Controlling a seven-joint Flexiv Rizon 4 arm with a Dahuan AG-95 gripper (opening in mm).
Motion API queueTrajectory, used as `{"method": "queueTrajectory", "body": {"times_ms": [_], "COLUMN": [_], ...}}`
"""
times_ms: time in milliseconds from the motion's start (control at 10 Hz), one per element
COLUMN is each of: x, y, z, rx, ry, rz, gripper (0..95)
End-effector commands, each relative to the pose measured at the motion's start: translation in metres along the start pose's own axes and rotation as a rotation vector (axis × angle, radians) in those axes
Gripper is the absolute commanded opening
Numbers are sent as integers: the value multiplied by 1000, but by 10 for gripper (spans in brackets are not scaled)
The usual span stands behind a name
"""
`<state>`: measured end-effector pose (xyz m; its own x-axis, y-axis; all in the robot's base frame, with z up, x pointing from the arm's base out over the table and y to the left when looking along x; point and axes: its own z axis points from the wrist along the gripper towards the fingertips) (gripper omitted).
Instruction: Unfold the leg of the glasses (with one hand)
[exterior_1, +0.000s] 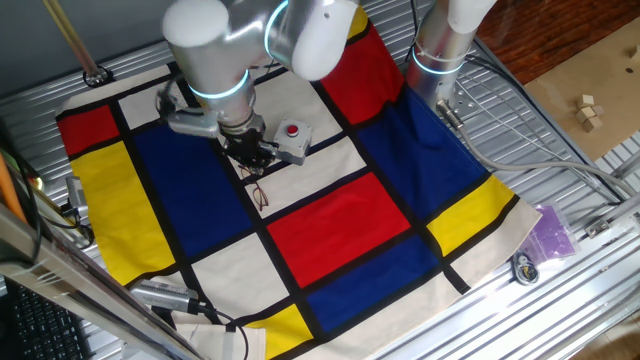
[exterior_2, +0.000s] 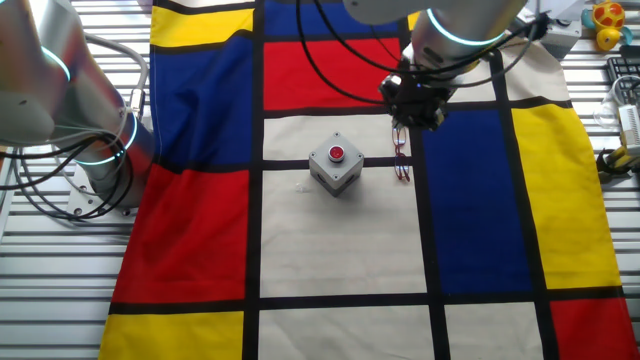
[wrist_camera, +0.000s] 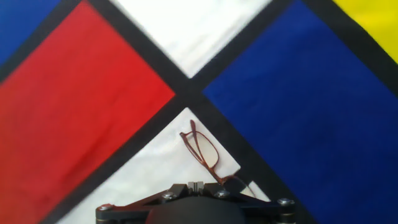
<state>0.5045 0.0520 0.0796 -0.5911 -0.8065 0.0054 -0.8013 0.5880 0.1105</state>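
The glasses (wrist_camera: 204, 151) lie flat on the checked cloth (exterior_2: 330, 240) covering the tabletop, on a white patch right at a black stripe, just beside the grey button box (exterior_2: 334, 165). Also visible as a small dark shape in one fixed view (exterior_1: 259, 193) and the other (exterior_2: 402, 160).

The hand (exterior_2: 415, 103) hangs above the glasses, near one end of the frame, apparently not touching. Fingers show at the bottom of the hand view, closed together; nothing looks held.

Handling, judged:
- Very light. Any sideways push will likely slide the whole frame over the cloth rather than swing the leg.
- Thin wire: bends easily. Lenses are fragile, so avoid pressing down on them.
- Smooth metal, little to grip; low profile on soft cloth makes getting under it awkward.

The leg cannot be separated clearly from the frame in the hand view; it seems folded against the lenses.

Where to take hold: the leg's free tip, far from the hinge, swinging outward gently. With one hand, the frame needs friction from the cloth to stay put.
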Motion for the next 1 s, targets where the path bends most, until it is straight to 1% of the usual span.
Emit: {"method": "queueTrajectory", "body": {"times_ms": [100, 400, 500, 700, 800, 1000], "x": [-1, -2, -2, -2, -2, -3], "y": [1, 1, 2, 2, 3, 5], "z": [21, 25, 29, 30, 37, 43], "rx": [20, 40, 44, 57, 59, 62], "ry": [16, 18, 16, 29, 22, 22], "rz": [-164, -176, -184, -188, -212, -216], "gripper": [0, 0, 0, 0, 0, 0]}}
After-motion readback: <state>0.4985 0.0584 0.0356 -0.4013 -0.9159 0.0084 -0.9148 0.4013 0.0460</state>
